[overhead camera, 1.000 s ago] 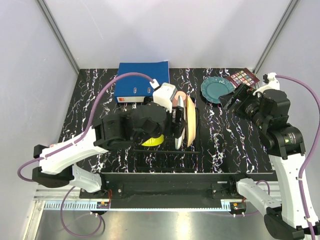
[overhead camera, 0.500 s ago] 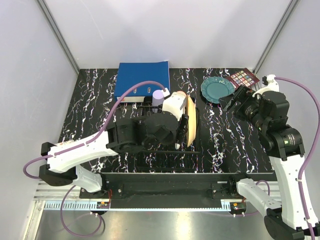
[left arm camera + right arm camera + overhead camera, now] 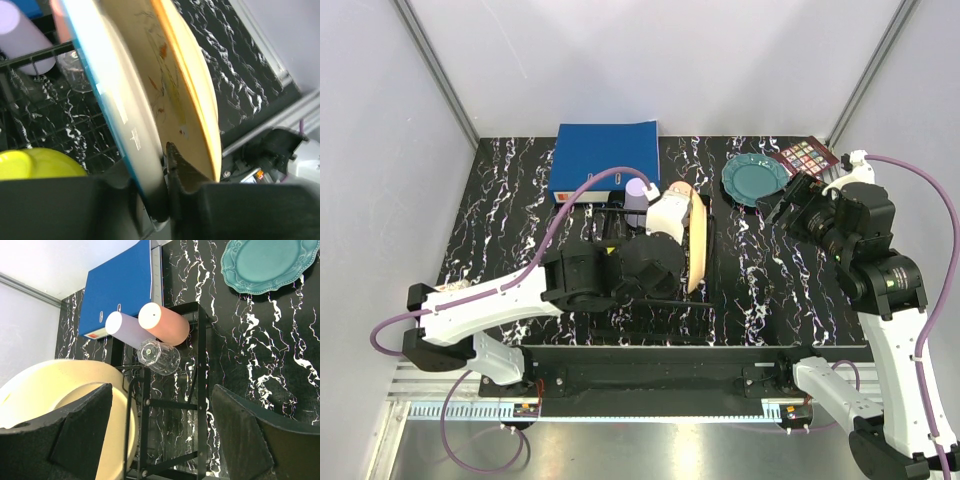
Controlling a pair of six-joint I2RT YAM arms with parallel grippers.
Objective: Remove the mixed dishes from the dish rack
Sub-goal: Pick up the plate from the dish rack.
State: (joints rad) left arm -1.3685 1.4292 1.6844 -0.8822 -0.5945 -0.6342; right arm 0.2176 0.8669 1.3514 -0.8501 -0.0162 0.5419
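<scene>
The dish rack [image 3: 660, 302] stands mid-table. My left gripper [image 3: 160, 170] is shut on the lower rim of the white plate [image 3: 120, 100] with a blue edge; one finger sits between it and the peach plate [image 3: 185, 85], which stands upright just behind. From above, my left gripper [image 3: 675, 245] is over the rack beside the peach plate [image 3: 698, 240]. A yellow bowl [image 3: 35, 162], lilac cup [image 3: 127, 327], salmon-pink cup [image 3: 162, 322] and clear glass [image 3: 159, 356] lie in the rack. The teal plate [image 3: 753, 178] rests on the table. My right gripper [image 3: 160, 435] hangs open, empty, above the table to the right of the rack.
A blue binder [image 3: 605, 160] lies behind the rack at the back. A dark patterned card [image 3: 807, 155] sits at the back right corner next to the teal plate. Grey walls close in the table on three sides.
My left arm has pushed further right over the rack and its gripper has closed onto the white plate's rim. The yellow bowl is now hidden under the arm from above. The right arm is still.
</scene>
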